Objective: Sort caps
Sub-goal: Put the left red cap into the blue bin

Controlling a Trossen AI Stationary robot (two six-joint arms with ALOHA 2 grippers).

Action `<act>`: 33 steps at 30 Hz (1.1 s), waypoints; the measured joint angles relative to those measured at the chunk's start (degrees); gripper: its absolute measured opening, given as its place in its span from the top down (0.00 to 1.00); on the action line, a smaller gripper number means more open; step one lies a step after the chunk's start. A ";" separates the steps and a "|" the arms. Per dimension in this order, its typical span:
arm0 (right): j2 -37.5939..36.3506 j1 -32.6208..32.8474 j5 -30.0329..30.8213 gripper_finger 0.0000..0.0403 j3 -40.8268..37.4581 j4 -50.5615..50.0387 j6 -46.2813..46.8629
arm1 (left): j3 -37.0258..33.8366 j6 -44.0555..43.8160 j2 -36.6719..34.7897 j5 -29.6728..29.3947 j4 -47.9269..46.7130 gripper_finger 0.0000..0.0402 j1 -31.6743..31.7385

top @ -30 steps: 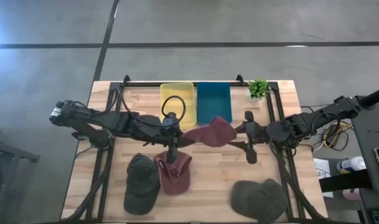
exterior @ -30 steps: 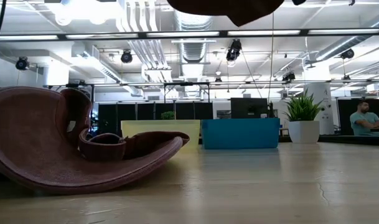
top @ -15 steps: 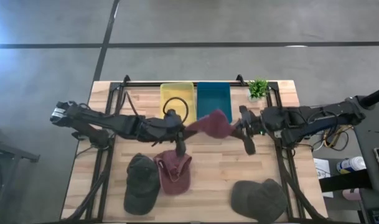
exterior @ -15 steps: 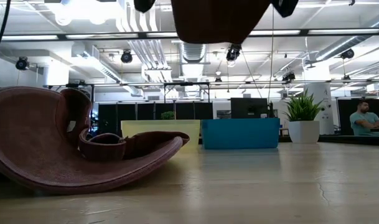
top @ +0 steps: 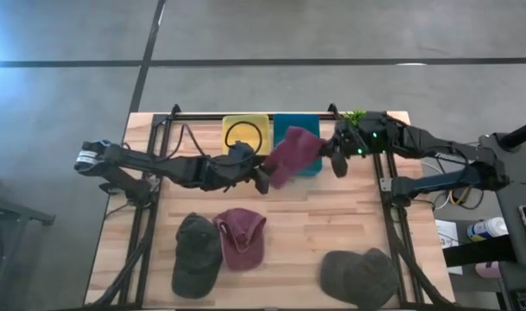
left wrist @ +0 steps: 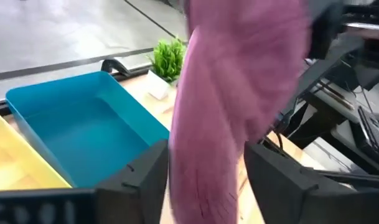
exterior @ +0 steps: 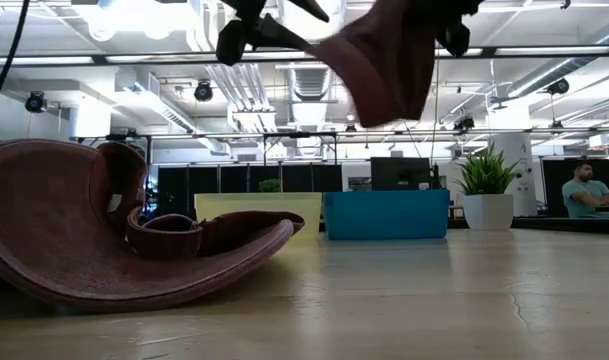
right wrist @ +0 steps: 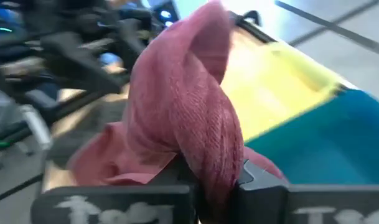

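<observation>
Right gripper [right wrist: 208, 186] fingers pinched tight on a soft maroon fabric baseball cap [top: 293, 155], which hangs in the air over the near edge of the teal plastic bin [top: 297, 130]. Left gripper [left wrist: 205, 180] fingers spread wide on either side of the same cap, without a clear grip, beside the yellow plastic bin [top: 245, 130]. On the wooden table [top: 306, 233] lie 1 more maroon cap [top: 241, 238], 1 dark olive-grey cap [top: 196, 255] touching it, and 1 olive-grey cap [top: 359, 278] well apart near the front edge.
</observation>
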 joint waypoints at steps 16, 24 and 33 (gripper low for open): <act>25.50 -18.96 -7.16 0.97 18.71 -17.25 -15.52 | -0.31 -5.15 -0.01 6.71 -2.66 0.42 -4.44; 36.96 -22.54 -7.24 0.97 26.45 -26.27 -21.87 | -0.31 -4.85 -0.02 6.85 -3.64 0.42 -7.71; 45.81 -23.05 -6.98 0.97 35.73 -38.45 -29.80 | -0.31 -4.17 -0.03 6.74 -5.57 0.42 -7.61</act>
